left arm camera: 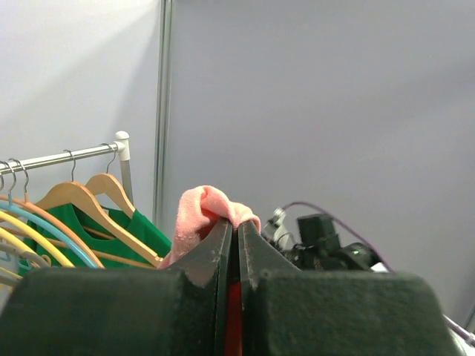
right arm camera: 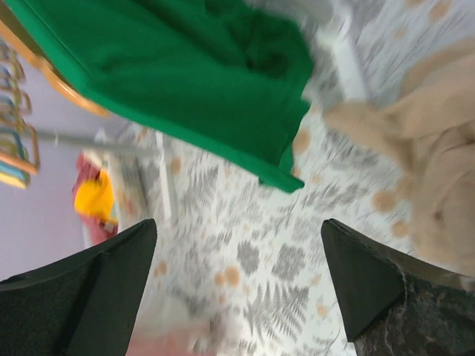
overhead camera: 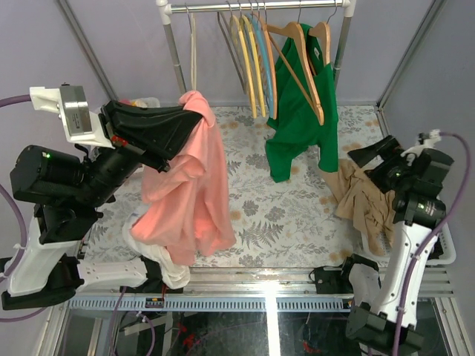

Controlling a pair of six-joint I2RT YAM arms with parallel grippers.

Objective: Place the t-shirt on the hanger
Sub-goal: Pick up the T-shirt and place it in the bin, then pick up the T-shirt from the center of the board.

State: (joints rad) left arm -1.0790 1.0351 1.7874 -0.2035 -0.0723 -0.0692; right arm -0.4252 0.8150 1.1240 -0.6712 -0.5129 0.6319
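Note:
The salmon t-shirt (overhead camera: 185, 193) hangs from my left gripper (overhead camera: 196, 111), which is shut on a fold of it and holds it high over the left of the table. In the left wrist view the pink fold (left arm camera: 204, 211) bulges out above the shut gripper (left arm camera: 238, 226). Two light-brown wooden hangers (overhead camera: 300, 55) hang at the right of the rail by a green shirt (overhead camera: 297, 126); the nearer one lies in front of that shirt. They also show in the left wrist view (left arm camera: 74, 199). My right gripper (overhead camera: 378, 152) is open and empty at the right, and in the right wrist view (right arm camera: 237, 282) it is over the mat.
A clothes rail (overhead camera: 252, 6) crosses the back with thin yellow, blue and orange hangers (overhead camera: 252, 52) and a cream one (overhead camera: 194, 44). A beige garment (overhead camera: 364, 196) lies under my right arm. White cloth (overhead camera: 159, 256) lies at the front left. Red and yellow clothes (right arm camera: 96, 196) lie far off.

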